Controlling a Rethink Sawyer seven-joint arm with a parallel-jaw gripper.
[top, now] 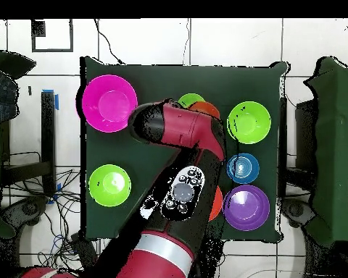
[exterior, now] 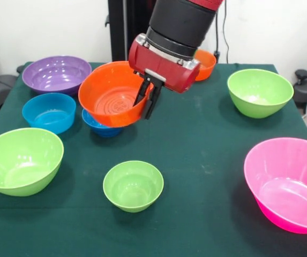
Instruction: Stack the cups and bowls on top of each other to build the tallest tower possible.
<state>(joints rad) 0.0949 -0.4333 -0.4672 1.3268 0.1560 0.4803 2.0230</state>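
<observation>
Front view shows the red and black gripper (exterior: 147,99) clamped on the right rim of a glossy orange plastic bowl (exterior: 110,95), one dark finger inside the rim and one outside. That orange bowl is tilted, its opening turned toward the near side, and it is lifted off the dark green table cloth (exterior: 196,160). Just beneath it, at its lower left, a small blue plastic bowl (exterior: 100,126) sits on the cloth, mostly hidden by the orange one; whether the two touch cannot be told.

At the far left stands a wide purple plastic bowl (exterior: 57,74), and just in front of it a medium blue plastic bowl (exterior: 49,112). A large lime green plastic bowl (exterior: 21,160) rests at the near left. A smaller lime green plastic bowl (exterior: 133,185) sits near the middle of the near side, well apart from the others. At the far right is another lime green plastic bowl (exterior: 260,91), and at the near right a big pink plastic bowl (exterior: 287,182) runs off the picture's edge. A second small orange plastic bowl (exterior: 207,62) peeks out behind the arm at the far side.

Overhead, the red arm (top: 184,145) covers the middle of the table and hides the gripper. No stacked tower is visible in either view.
</observation>
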